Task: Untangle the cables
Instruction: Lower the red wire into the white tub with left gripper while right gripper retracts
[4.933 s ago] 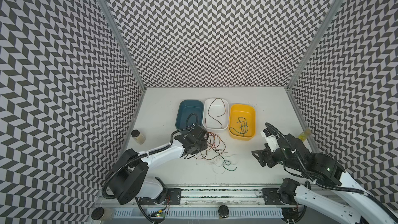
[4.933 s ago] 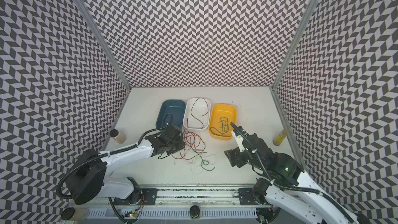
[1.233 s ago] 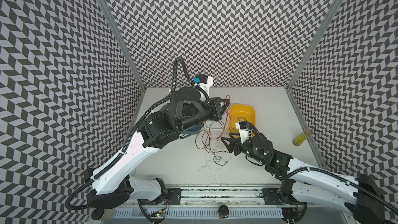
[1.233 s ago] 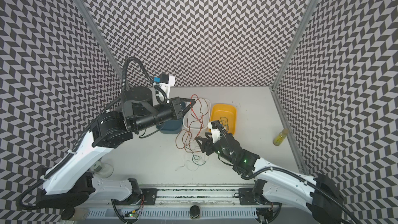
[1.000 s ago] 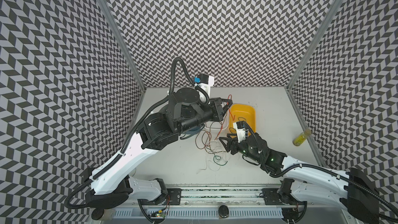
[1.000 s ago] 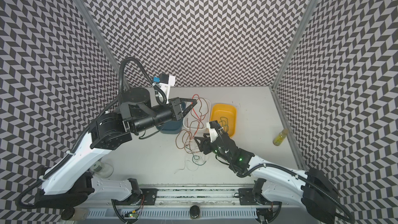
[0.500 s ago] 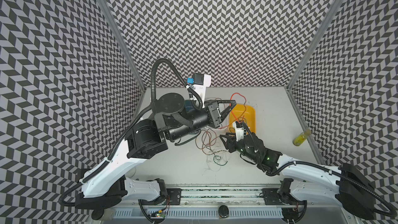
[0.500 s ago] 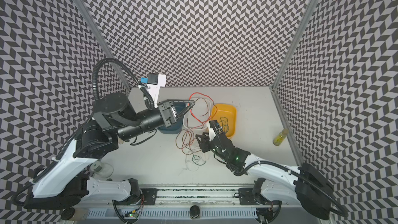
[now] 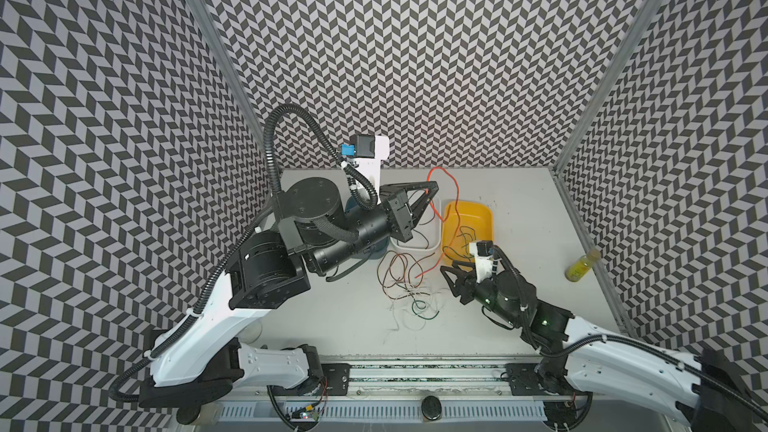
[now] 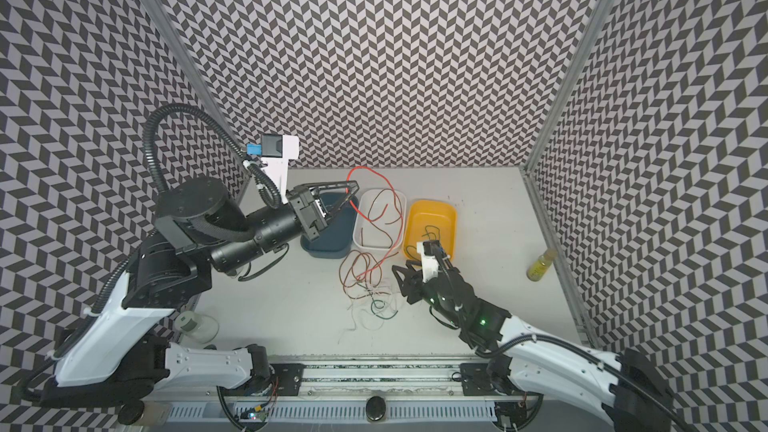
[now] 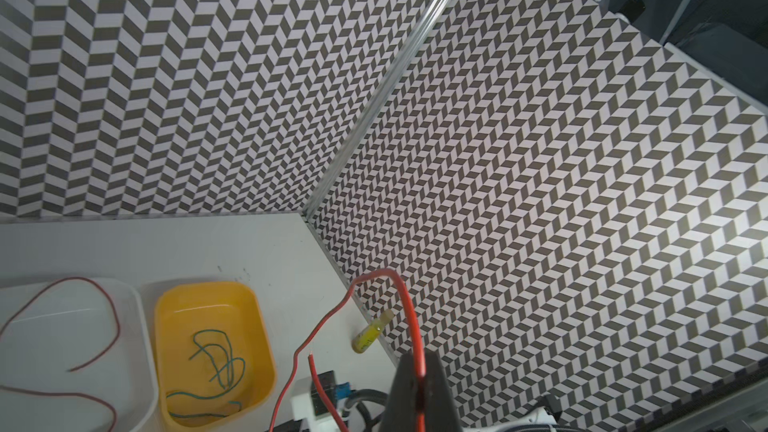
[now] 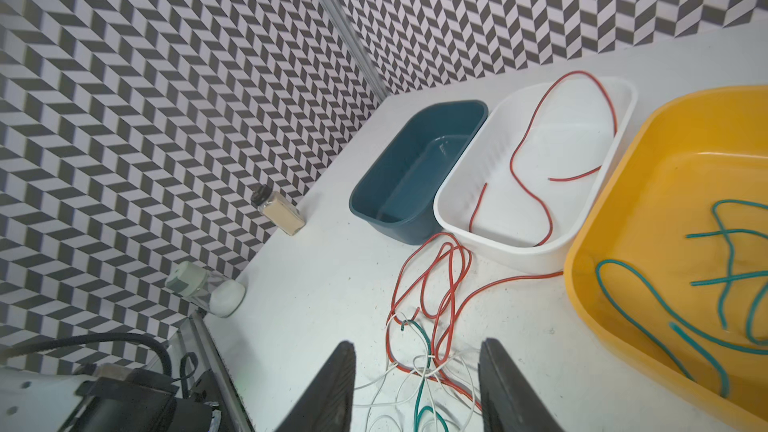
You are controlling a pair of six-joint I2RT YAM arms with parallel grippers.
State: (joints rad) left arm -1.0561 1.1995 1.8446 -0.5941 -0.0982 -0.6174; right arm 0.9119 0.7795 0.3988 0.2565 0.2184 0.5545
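The cables [image 9: 409,284] [image 10: 370,284] lie as a loose tangle of red-brown, white and dark green wires on the table in front of the tubs. My left gripper [image 9: 432,188] [image 10: 353,188] hangs high over the tubs, shut on a red cable [image 11: 399,284] that arcs from it and drops to the tangle. In the left wrist view the fingers [image 11: 409,392] pinch that strand. My right gripper [image 9: 448,278] [image 10: 400,278] sits low just right of the tangle, open. In its wrist view the gripper [image 12: 415,351] straddles white, green and red strands [image 12: 424,326] without touching them.
Three tubs stand in a row behind the tangle: blue [image 10: 328,243], white [image 10: 376,246] holding a red-brown wire, yellow [image 10: 432,206] holding green wires. A yellow bottle [image 10: 540,265] stands by the right wall. A spice jar [image 12: 278,209] and a glass jar [image 10: 193,324] stand at the left edge.
My left arm has swung back and up with the red cable, drawing it out of the tangle over the tubs. The right gripper has crept closer to the tangle, jaws slightly narrower.
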